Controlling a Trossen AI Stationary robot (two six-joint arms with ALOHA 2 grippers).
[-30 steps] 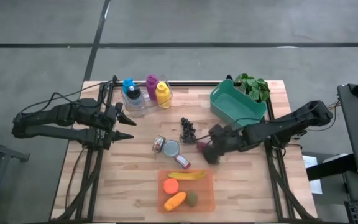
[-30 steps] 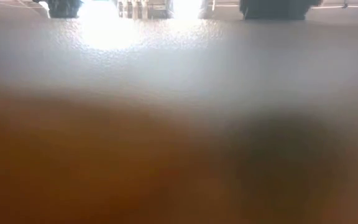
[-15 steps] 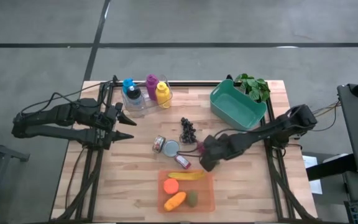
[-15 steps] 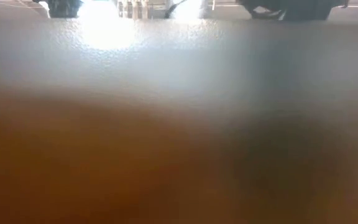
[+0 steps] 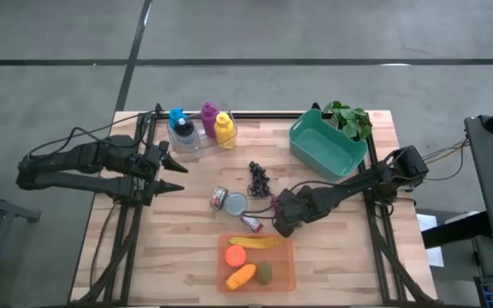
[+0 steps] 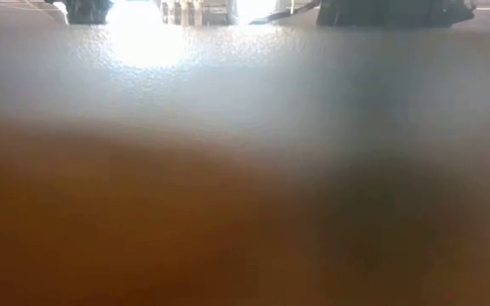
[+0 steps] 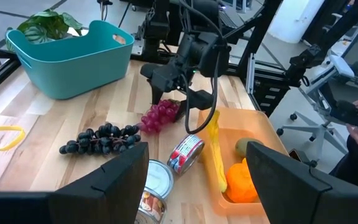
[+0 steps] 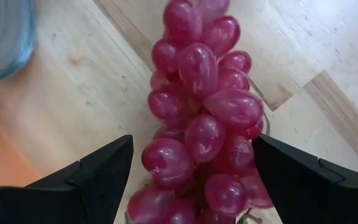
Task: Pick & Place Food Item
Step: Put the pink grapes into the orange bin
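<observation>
A bunch of red grapes lies on the wooden table, right of centre. My right gripper hangs over it, pointing steeply down and open, with one finger on each side of the bunch; I cannot tell whether either finger touches it. The left wrist view shows that gripper just above the red grapes. My left gripper waits open at the table's left, above the surface. An orange tray at the near edge holds several fruits, and a banana lies along its far rim.
A bunch of dark grapes and three cans lie close to the left of the red grapes. A teal basket and a plant stand at the far right. Coloured bottles stand in a clear holder at the far left.
My right gripper has come down onto the red grapes, shifting a little toward the table's near edge and tipping more steeply downward. Its fingers have stayed open. The grapes have not moved.
</observation>
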